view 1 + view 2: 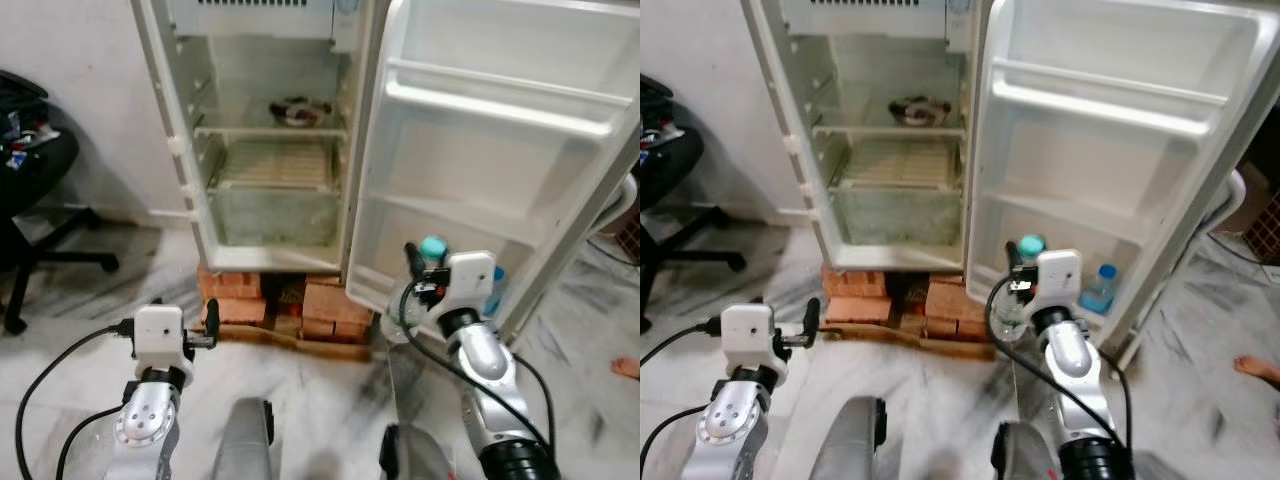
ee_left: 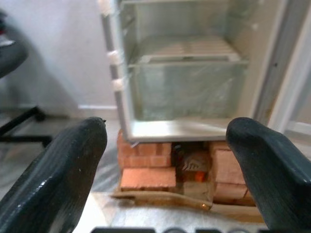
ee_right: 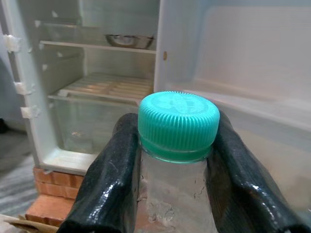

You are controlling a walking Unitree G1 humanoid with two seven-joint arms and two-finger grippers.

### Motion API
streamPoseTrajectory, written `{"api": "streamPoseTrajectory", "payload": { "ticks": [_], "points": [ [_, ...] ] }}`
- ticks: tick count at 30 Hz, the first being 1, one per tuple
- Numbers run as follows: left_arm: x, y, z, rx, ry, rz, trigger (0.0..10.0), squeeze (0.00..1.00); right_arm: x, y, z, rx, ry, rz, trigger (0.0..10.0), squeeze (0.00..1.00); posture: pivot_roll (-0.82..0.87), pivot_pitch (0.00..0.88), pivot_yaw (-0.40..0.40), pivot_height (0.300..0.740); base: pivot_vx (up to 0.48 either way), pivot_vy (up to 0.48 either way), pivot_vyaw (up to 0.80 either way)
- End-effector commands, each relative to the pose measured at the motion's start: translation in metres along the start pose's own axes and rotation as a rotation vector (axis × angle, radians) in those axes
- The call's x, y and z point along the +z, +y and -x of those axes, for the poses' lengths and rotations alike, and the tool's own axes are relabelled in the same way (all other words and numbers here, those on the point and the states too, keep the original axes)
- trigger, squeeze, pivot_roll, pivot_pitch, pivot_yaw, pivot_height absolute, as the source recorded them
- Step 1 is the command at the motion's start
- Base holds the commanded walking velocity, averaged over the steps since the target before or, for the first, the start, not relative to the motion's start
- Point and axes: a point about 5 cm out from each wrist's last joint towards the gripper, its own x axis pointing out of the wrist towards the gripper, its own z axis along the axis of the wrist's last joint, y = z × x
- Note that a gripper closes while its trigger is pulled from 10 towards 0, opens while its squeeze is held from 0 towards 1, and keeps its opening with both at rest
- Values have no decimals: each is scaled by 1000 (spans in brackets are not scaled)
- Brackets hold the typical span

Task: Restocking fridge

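The fridge (image 1: 270, 140) stands open on bricks (image 1: 285, 305), a bowl (image 1: 297, 111) on its shelf. Before its door, the right tool (image 3: 170, 160) clamps a green-capped bottle (image 3: 177, 145); the left tool (image 2: 165, 160) gapes empty.

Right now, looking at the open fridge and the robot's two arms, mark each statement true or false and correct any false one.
1. The right gripper is shut on a bottle with a green cap. True.
2. The left gripper holds a carton. False: its fingers are open and hold nothing.
3. A bowl sits on a shelf inside the fridge. True.
4. The fridge door is closed. False: it stands wide open.
5. The fridge rests on bricks. True.
6. The bottom door shelf holds a bottle with a red cap. False: the bottle there has a blue cap.
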Motion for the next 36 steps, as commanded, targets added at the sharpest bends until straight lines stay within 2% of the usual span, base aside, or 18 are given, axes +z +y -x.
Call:
{"api": "streamPoseTrajectory", "payload": {
  "ticks": [1, 9, 22, 36],
  "points": [
    [10, -6, -5, -28, -41, 0, 10000, 0, 11, -10, -4, -20, -50, 33, 10000, 0, 40, 0, -30, 628, 0, 0, 0],
    [8, -8, -4, -40, -39, 2, 10000, 0, 12, -12, -6, -22, -57, 39, 10000, 0, 38, 0, -29, 628, 224, 0, 0],
    [7, -8, -3, -42, -30, 0, 10000, 0, 12, -2, -4, 70, -70, 60, 10000, 0, 35, 0, -30, 628, 372, 0, 0],
    [6, -10, -5, -46, -28, -1, 10000, 0, 11, -1, -5, 90, -72, 55, 10000, 0, 33, 0, -33, 628, 375, 0, 156]
  ]
}}
